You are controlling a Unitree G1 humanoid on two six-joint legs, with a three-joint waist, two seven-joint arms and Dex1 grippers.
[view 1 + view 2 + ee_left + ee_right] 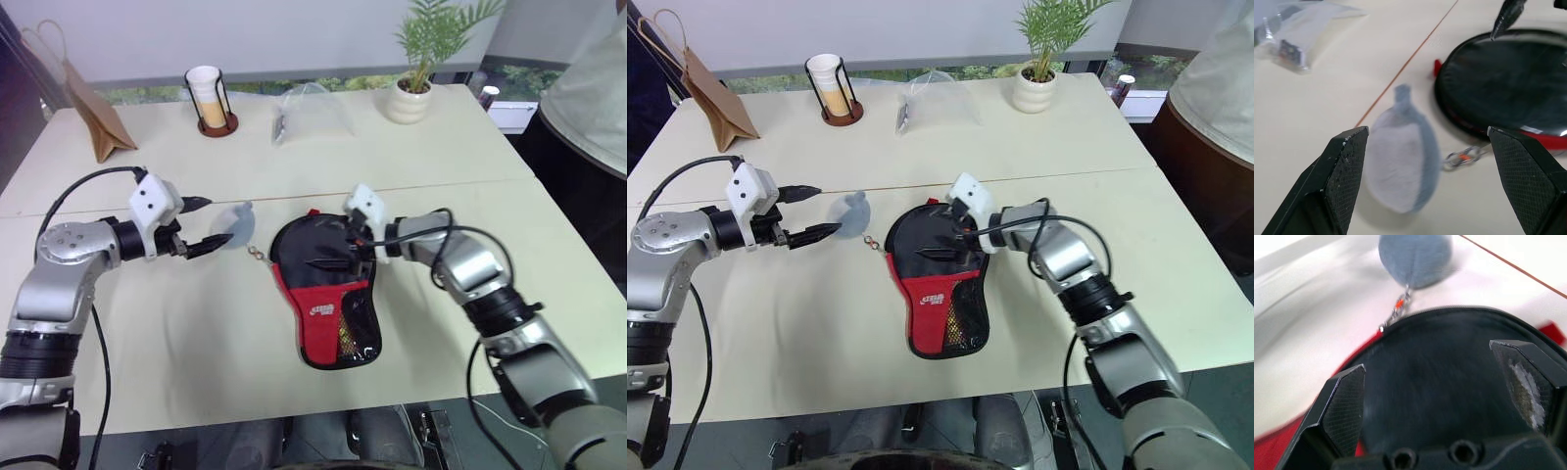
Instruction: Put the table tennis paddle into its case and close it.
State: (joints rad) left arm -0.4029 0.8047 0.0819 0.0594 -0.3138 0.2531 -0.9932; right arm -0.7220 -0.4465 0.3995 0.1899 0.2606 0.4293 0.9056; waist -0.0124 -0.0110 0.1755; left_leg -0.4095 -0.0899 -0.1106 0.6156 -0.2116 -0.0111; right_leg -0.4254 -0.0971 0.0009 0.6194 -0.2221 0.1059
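I see the case [323,294] lying flat on the cream table [196,333], its round black end away from me and its red panel and mesh pocket toward me. I cannot make out the paddle itself. My right gripper [338,253] hangs over the case's round end, fingers spread wide, nothing between them. A small chain [257,255] runs from the case's left edge to a pale grey-blue pear-shaped pendant [238,225] lying just beside the case. My left gripper [208,223] sits just left of that pendant, fingers wide apart and holding nothing.

Beyond the case, well apart from it, I see a clear plastic bag [309,116], a cup in a black wire holder [209,98] to its left, a brown paper bag [93,117] at the far left corner, and a potted plant [416,78] at the far right. A person's sleeve [588,88] shows at the right edge.

The left wrist view brings out the chain's [1463,157] links and a red tab [1437,67] at the case's [1503,83] rim. The right wrist view shows the zip line along the case's [1440,377] edge, the chain [1398,308] meeting it
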